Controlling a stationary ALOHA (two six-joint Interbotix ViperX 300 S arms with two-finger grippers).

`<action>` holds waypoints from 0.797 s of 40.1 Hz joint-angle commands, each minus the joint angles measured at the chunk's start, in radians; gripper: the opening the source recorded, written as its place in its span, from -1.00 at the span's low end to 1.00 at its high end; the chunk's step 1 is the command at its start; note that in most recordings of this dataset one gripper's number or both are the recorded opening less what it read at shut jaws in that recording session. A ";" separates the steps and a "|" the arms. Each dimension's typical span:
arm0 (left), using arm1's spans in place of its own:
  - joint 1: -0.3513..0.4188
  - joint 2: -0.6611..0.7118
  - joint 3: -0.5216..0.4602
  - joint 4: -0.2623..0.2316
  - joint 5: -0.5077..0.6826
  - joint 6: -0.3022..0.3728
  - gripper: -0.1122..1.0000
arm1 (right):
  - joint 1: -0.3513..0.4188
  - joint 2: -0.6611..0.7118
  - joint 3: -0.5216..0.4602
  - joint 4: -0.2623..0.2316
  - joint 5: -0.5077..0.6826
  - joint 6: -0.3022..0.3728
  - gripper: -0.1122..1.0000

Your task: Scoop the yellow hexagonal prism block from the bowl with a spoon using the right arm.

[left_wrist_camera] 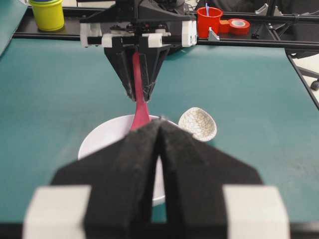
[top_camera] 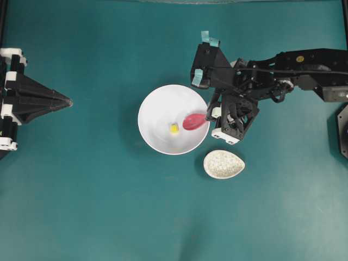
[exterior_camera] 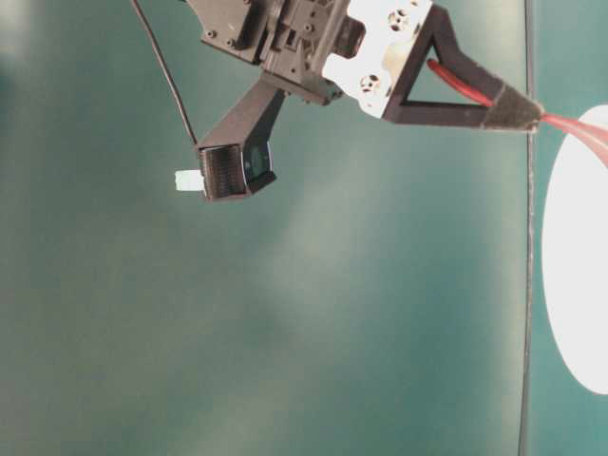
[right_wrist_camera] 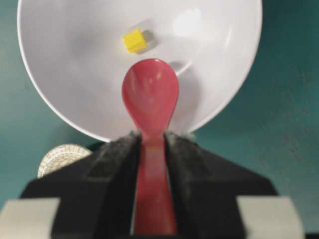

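A white bowl (top_camera: 157,109) sits mid-table with the tiny yellow hexagonal prism block (top_camera: 174,128) on its floor. My right gripper (top_camera: 210,116) is shut on the handle of the pink-red spoon (top_camera: 193,121), whose scoop hangs inside the bowl's right side, just right of the block and apart from it. In the right wrist view the spoon (right_wrist_camera: 150,97) points at the block (right_wrist_camera: 134,40) in the bowl (right_wrist_camera: 65,59), its handle clamped between the jaws of the gripper (right_wrist_camera: 152,142). My left gripper (top_camera: 68,101) rests shut and empty at the far left; the left wrist view has its tips (left_wrist_camera: 160,124) together.
A small speckled egg-shaped spoon rest (top_camera: 223,164) lies just below and right of the bowl. The left wrist view takes in the spoon rest (left_wrist_camera: 198,123), and cups and a tape roll (left_wrist_camera: 239,25) on the shelf beyond the table's far edge.
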 commanded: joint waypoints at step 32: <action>0.000 0.008 -0.026 0.002 -0.009 0.002 -0.80 | 0.031 0.080 -0.075 -0.003 0.011 0.003 -0.35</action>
